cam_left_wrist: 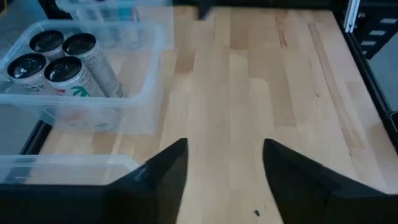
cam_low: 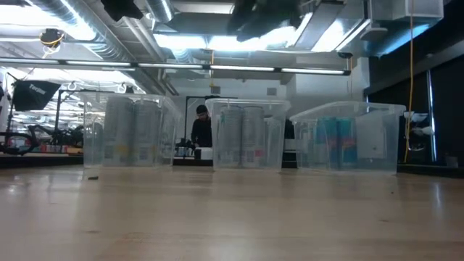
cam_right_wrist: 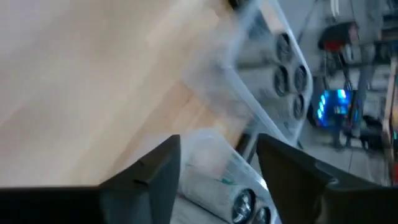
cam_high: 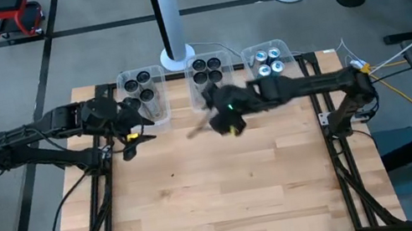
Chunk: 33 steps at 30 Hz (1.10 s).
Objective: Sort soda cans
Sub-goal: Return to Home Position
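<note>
I am looking straight down on a pale wooden surface [cam_high: 219, 190] with three clear bins in a row along its far edge.

At the far left, the left arm reaches in above the surface toward the left bin. The left hand [cam_high: 136, 140] is just in front of the left bin [cam_high: 161, 89]. In its wrist view the left hand [cam_left_wrist: 224, 180] has its fingers well apart, with nothing between them and bare wood and a bin of cans beyond.

The soda cans [cam_high: 144, 77] all stand upright inside the bins, and none are loose on the surface. The left bin shows at least three dark-topped ones, with the arm covering its near corner. The centre bin [cam_high: 191, 88] holds four more dark-topped cans [cam_high: 199, 66].

The right hand [cam_high: 228, 120] is just in front of the centre bin, above the wood. Its wrist view shows the fingers spread apart and empty [cam_right_wrist: 217, 180].

The right bin [cam_high: 285, 44] holds four blue-and-silver cans [cam_high: 262, 56]. The right arm stretches in from the surface's right edge.

From surface height the bins stand side by side, and a person [cam_low: 201, 127] shows far behind them.
</note>
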### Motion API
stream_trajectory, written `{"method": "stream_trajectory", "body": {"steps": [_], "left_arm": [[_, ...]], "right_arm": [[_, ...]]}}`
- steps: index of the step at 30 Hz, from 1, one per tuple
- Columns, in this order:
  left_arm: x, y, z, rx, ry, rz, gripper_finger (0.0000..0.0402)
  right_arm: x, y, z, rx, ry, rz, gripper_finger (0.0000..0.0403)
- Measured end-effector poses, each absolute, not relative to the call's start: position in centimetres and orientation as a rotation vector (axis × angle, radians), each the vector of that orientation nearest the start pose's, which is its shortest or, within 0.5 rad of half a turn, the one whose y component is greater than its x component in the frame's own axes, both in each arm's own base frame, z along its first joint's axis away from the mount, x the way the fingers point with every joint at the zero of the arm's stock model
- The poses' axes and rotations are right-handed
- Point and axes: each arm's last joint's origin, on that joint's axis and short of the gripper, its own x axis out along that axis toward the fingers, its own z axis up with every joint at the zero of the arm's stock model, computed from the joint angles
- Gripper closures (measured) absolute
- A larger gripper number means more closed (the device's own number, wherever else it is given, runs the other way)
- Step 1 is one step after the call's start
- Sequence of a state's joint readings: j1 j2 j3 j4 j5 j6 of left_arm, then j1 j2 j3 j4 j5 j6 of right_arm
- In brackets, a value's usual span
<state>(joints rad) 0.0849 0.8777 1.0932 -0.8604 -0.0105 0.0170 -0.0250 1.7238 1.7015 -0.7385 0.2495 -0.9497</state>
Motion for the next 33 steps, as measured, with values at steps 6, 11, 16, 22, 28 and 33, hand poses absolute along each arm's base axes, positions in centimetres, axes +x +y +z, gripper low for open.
{"method": "stream_trajectory", "body": {"steps": [6,11,16,22,28,33], "left_arm": [[13.7,1.2,34.2,0.008,0.462,0.088,0.0296],[12.6,1.0,32.5,0.011,0.259,0.043,0.0367],[11.8,0.9,30.4,0.065,0.131,0.035,0.0399],[11.4,1.1,28.4,0.083,0.153,0.125,0.0387],[11.9,1.1,26.0,0.024,0.192,0.120,0.0385],[12.0,1.0,23.7,-0.002,0.108,0.076,0.0384]], "right_arm": [[33.8,2.1,34.5,-1.080,0.817,0.181,0.0287],[30.1,3.6,31.8,-1.083,0.635,0.247,0.0378],[26.0,3.2,29.7,-1.086,0.394,0.148,0.0385],[22.2,2.4,27.1,-1.085,0.349,0.044,0.0358],[21.2,2.2,25.0,-1.049,0.431,0.039,0.0358],[20.6,2.1,22.7,-1.042,0.394,0.023,0.0358]]}}
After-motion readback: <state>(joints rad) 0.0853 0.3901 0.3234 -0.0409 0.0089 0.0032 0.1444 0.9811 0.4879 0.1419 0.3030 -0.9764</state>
